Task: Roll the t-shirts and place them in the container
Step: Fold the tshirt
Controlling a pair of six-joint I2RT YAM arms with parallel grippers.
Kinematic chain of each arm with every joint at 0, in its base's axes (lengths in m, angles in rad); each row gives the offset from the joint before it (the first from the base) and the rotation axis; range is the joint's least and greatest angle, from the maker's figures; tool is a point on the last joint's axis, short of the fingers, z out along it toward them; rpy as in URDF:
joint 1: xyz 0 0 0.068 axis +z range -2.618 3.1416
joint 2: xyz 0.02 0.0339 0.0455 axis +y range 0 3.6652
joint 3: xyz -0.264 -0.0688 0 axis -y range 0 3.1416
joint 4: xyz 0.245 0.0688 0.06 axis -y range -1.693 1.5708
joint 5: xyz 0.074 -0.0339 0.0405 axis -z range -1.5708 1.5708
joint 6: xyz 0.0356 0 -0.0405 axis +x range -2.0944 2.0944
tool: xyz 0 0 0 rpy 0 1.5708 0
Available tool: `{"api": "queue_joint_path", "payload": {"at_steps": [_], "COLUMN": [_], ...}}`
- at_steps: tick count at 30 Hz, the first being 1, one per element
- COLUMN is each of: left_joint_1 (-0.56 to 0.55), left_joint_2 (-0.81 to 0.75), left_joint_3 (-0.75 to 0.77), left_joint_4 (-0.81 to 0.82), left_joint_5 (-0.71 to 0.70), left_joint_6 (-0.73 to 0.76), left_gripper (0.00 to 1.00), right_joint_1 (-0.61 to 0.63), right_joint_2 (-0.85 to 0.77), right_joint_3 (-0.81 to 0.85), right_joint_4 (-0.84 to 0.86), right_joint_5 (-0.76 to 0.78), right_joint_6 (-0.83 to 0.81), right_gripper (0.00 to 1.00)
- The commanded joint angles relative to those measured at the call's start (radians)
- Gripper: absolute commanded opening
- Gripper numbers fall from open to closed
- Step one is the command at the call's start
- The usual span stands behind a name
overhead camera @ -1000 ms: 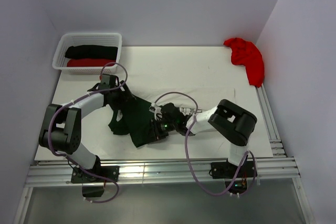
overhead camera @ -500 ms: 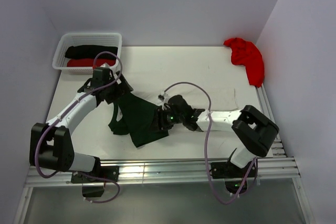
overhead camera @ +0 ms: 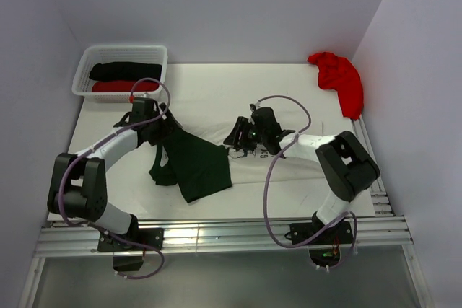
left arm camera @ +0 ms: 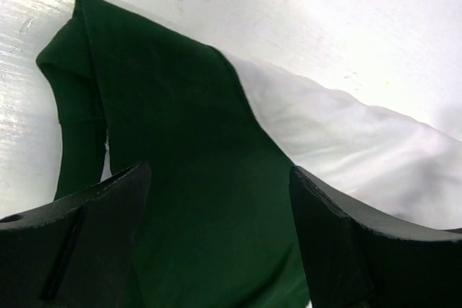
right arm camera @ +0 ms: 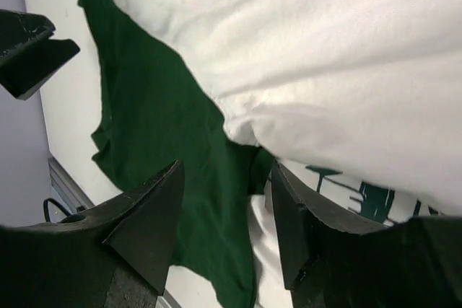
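Left end effector [left arm camera: 216, 178] hovers with jaws spread wide over the dark green sleeve [left arm camera: 188, 164] of the white t-shirt [right arm camera: 325, 55] lying on the counter [overhead camera: 216, 88]. Right end effector [right arm camera: 225, 178], also spread and gripping nothing, hangs over the shirt's bunched white body near its green print [right arm camera: 368, 196].

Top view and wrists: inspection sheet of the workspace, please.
Surface: white table, faint marks.
Job's things: white tee with green sleeves lying unrolled mid-table; red t-shirt heaped at the far right corner; black roll and red roll in the basket.
Clutter: nothing seen.
Grippers: left gripper open over a green sleeve; right gripper open over the tee where white meets green.
Cables: purple cables loop off both arms.
Surroundings: white walls; aluminium rails at the near edge.
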Motion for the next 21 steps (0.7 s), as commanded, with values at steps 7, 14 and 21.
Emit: {"api": "queue_joint_path", "payload": {"at_steps": [7,14,21], "left_joint_1": [0.009,0.016,0.016], "left_joint_2": [0.092,0.115,0.143], "left_joint_3": [0.07,0.084,0.096], "left_joint_4": [0.017,0.018,0.02], "left_joint_5": [-0.07,-0.117,-0.127], "left_joint_6": [0.028,0.04,0.046], "left_gripper": [0.81,0.72,0.62], "right_joint_1": [0.005,0.016,0.044], "right_joint_2": [0.106,0.149,0.17], "right_joint_3": [0.066,0.099,0.135], "right_joint_4": [0.061,0.07,0.07], "right_joint_5": [0.034,0.013,0.02], "right_joint_6": [0.061,0.068,0.084], "right_gripper": [0.58,0.56,0.33]}}
